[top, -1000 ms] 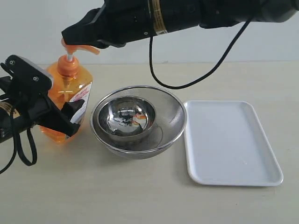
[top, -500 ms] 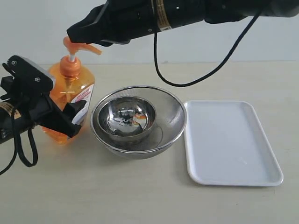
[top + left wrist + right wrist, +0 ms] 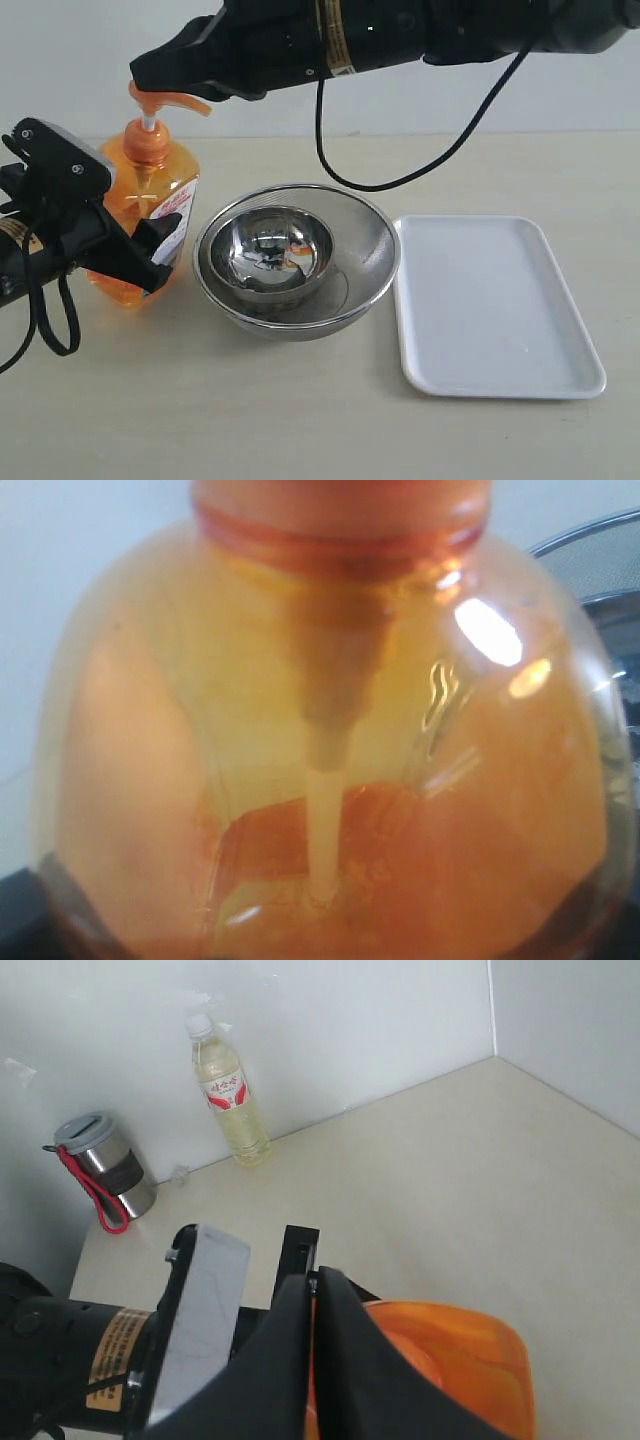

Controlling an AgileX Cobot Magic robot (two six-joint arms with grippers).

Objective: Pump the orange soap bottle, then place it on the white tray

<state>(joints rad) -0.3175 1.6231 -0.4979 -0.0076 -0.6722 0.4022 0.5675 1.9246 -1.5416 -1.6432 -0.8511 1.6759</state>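
Observation:
The orange soap bottle (image 3: 150,190) stands upright at the left of the table, and its body fills the left wrist view (image 3: 330,730). My left gripper (image 3: 143,252) is closed around the bottle's lower body, one dark finger (image 3: 158,248) lying across the white label. My right gripper (image 3: 148,74) reaches in from the upper right, shut, its tips resting on top of the orange pump head (image 3: 165,99). The white stem shows below the head. From the right wrist, the shut fingers (image 3: 335,1330) sit over the pump head (image 3: 460,1360). The white tray (image 3: 500,300) lies flat at the right, holding nothing.
Two nested steel bowls (image 3: 295,255) stand between the bottle and the tray, close to the bottle. A black cable (image 3: 400,175) hangs from the right arm above them. Against the far wall stand a drink bottle (image 3: 228,1090) and a steel cup (image 3: 105,1165).
The right gripper and the pump head swayed slightly right, then back left. The left gripper kept its hold on the bottle and the stem stays extended.

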